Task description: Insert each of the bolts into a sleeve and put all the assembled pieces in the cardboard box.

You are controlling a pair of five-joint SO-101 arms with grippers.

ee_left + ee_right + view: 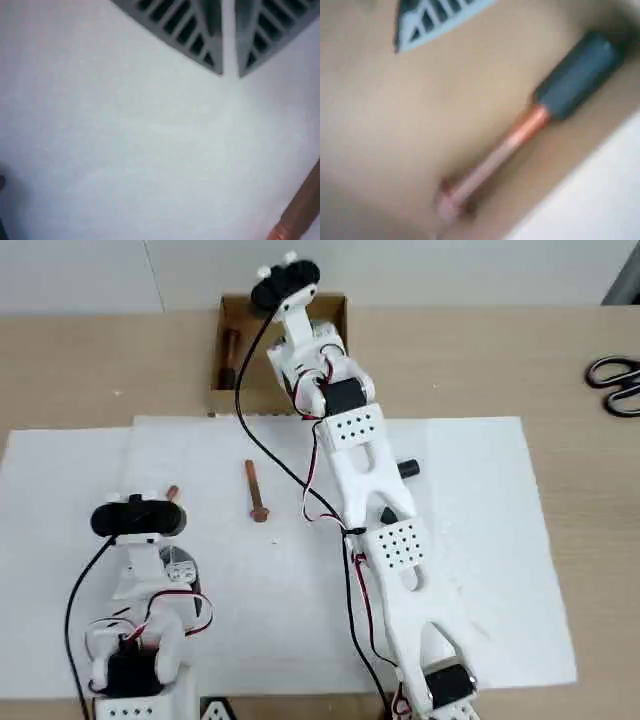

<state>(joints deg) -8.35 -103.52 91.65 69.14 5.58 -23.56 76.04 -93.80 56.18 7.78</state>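
The cardboard box (222, 400) stands at the back of the table. A copper bolt pushed into a black sleeve (230, 355) lies in its left part. My right gripper (285, 300) hangs over the box. One grey fingertip (435, 20) shows above the box floor, off to the side of a bolt (495, 155) that sits in its sleeve (577, 75); the gripper is open and holds nothing. A loose bolt (255, 490) lies on the white sheet. My left gripper (230, 74) is shut just above the sheet, with another copper bolt (300, 215) (172, 493) beside it.
A white sheet (470, 540) covers the table's middle. A loose black sleeve (408, 468) lies right beside the right arm's long link. Scissors (615, 380) lie at the far right edge on bare wood.
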